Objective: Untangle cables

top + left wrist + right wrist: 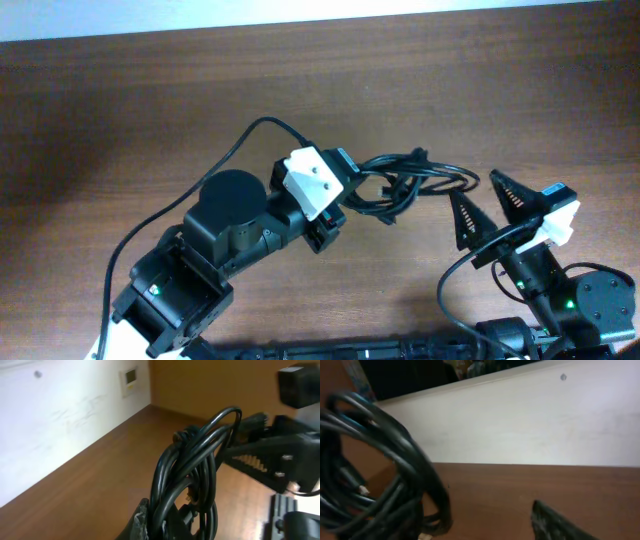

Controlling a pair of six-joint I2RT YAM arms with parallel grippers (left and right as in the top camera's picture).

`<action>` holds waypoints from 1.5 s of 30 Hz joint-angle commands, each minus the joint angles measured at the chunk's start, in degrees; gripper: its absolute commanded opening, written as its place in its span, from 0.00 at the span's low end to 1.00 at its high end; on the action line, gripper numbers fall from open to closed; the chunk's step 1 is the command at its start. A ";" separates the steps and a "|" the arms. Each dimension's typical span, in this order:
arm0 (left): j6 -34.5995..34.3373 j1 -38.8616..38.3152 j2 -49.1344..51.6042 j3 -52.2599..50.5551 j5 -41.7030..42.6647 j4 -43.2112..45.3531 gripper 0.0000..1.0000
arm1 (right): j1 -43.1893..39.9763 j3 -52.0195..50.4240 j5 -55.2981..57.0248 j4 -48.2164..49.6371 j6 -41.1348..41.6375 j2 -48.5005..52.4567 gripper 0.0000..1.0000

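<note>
The cables (420, 178) are a small bundle of glossy black loops held high above the brown table (140, 100). My left gripper (348, 188) is shut on the bundle's left end. In the left wrist view the loops (192, 460) rise from between its fingers (142, 519). My right gripper (473, 186) stands open at the bundle's right end, its fingertips on either side of the outermost loop. The right wrist view shows the loops (395, 465) at the left. One finger (552, 522) shows at the lower right, with bare table in between. The other finger is hidden.
A thick black robot wire (225, 165) arcs from the left arm across the table. The right arm's body (585, 300) sits at the bottom right. The table's far edge (300, 25) meets a white surface.
</note>
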 commanded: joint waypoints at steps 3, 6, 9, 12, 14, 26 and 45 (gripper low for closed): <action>0.74 0.13 -0.24 0.79 -0.52 1.03 0.00 | -0.42 0.74 0.74 0.09 0.26 -0.33 0.20; 0.76 0.13 -0.22 0.79 -4.63 1.14 0.00 | -0.42 0.74 0.72 0.09 0.26 -0.33 0.04; 0.79 0.13 0.61 0.79 -8.11 1.25 0.00 | -0.42 0.74 0.13 0.11 0.28 -0.33 0.04; 0.76 0.13 2.12 0.79 -8.09 1.64 0.00 | -0.42 0.74 -0.15 -0.09 0.22 -0.33 0.09; 0.74 0.13 2.45 0.79 -8.04 2.27 0.00 | -0.42 0.74 -1.01 -0.83 -0.24 -0.33 0.34; 11.28 0.13 2.45 0.79 7.89 2.27 0.00 | -0.42 0.74 0.11 -0.90 -0.22 -0.33 0.25; 11.23 0.13 3.67 0.79 -25.44 3.28 0.00 | -0.42 0.76 -7.67 5.57 2.62 -0.33 0.04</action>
